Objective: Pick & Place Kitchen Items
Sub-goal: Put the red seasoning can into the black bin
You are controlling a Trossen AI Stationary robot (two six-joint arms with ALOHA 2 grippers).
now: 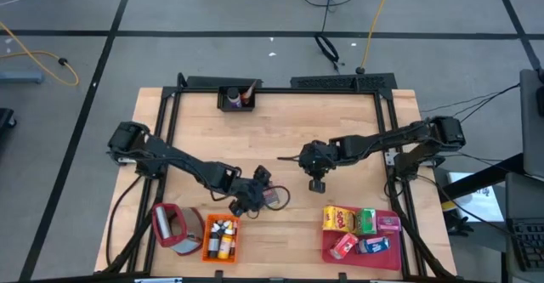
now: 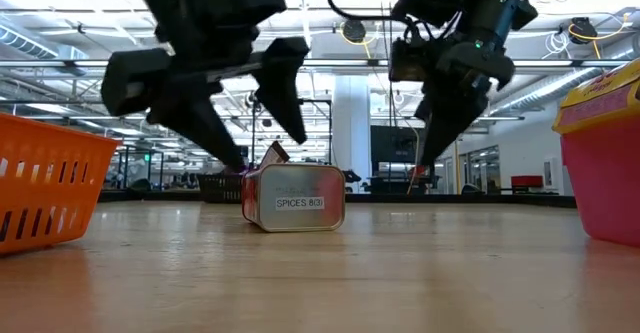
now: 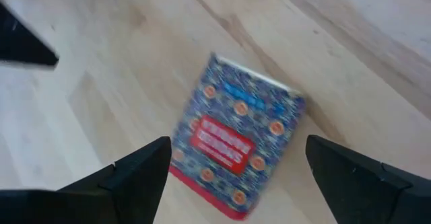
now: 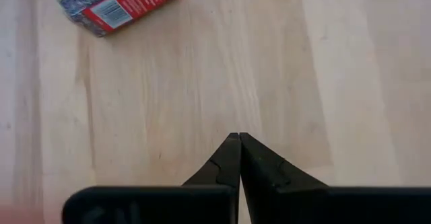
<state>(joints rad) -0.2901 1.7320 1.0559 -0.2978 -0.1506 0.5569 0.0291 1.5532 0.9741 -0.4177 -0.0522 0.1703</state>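
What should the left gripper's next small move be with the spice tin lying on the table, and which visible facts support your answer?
Probably lower and close. The left gripper is open, its fingers standing either side of the spice tin, which lies flat on the table, not yet held. The right gripper is shut, moving over mid-table.

A spice tin (image 1: 272, 196) with a blue patterned face and a red label lies on its side on the bare wood near the table's middle; its end carries a white label reading "SPICES". Small white-capped bottles and an orange bottle (image 1: 219, 236) lie together inside an orange crate (image 1: 207, 247) at the near left. Yellow (image 1: 337, 218), green (image 1: 367, 221), pink (image 1: 389, 223), red (image 1: 343, 246) and blue (image 1: 374, 246) food boxes sit close-packed on a pink-red tray (image 1: 328, 253) at the near right
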